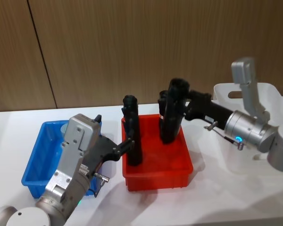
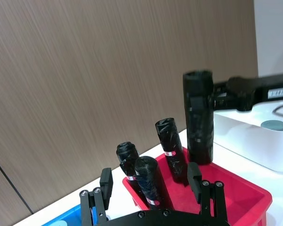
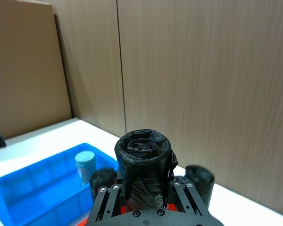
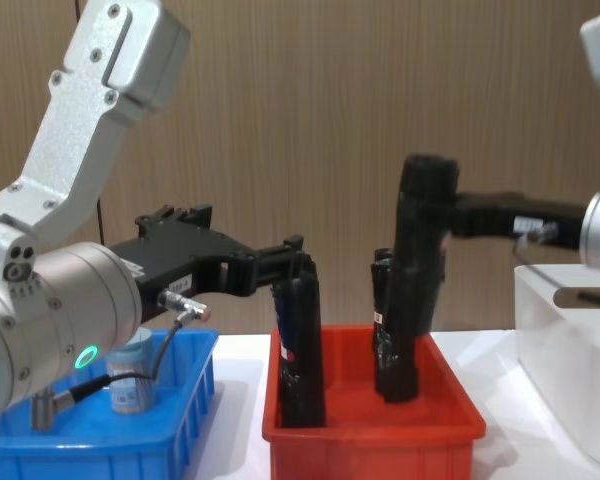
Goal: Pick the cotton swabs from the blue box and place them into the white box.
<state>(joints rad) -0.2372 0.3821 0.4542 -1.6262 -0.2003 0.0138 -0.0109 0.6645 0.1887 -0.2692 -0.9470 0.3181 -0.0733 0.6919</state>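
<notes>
One cotton swabs jar (image 1: 64, 126) with a pale lid stands in the blue box (image 1: 37, 160), at its far end, partly behind my left arm; it also shows in the chest view (image 4: 130, 380) and the right wrist view (image 3: 86, 165). Another grey-blue lid (image 2: 273, 125) sits inside the white box (image 2: 254, 141). My left gripper (image 1: 129, 143) is open over the red bin, its fingers either side of a black roll (image 2: 148, 181). My right gripper (image 1: 175, 101) is shut on a tall black roll (image 4: 420, 270) lifted above the red bin.
The red bin (image 1: 179, 176) sits between the blue box and the white box (image 1: 269, 94) and holds several upright black rolls. A wooden wall runs behind the white table. Both arms reach inward over the red bin.
</notes>
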